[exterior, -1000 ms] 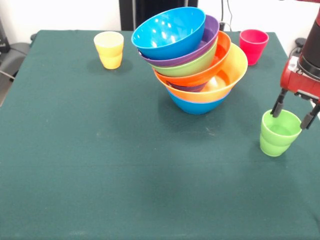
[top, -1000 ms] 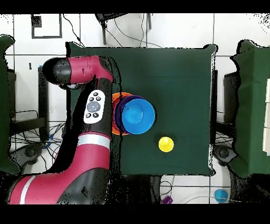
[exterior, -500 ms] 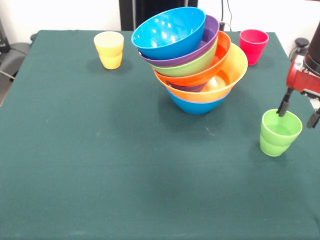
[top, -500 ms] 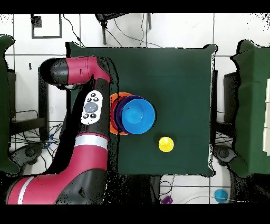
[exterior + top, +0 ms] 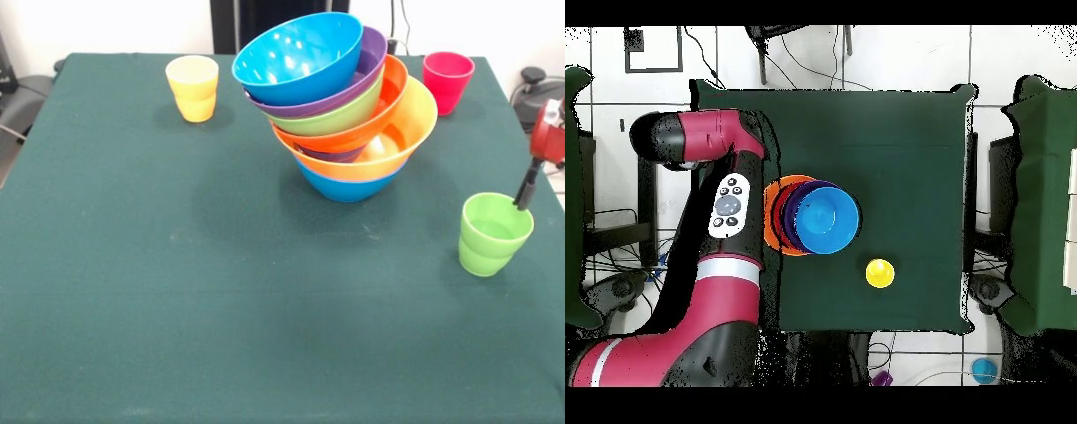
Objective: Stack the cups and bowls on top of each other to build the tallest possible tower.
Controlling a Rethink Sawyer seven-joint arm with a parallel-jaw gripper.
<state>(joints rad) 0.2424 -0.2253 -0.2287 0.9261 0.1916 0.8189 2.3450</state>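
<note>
Green table (image 5: 177, 291) — tower (image 5: 340, 106) leaning left

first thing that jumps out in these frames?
The tower: a leaning pile of nested bowls at the table's centre-back in the front view, with a blue bowl tilted on top. Three cups stand apart on the green cloth: the yellow cup back left, the red-pink cup back right, and the light green cup at the right edge, with the gripper just above its rim.
</note>
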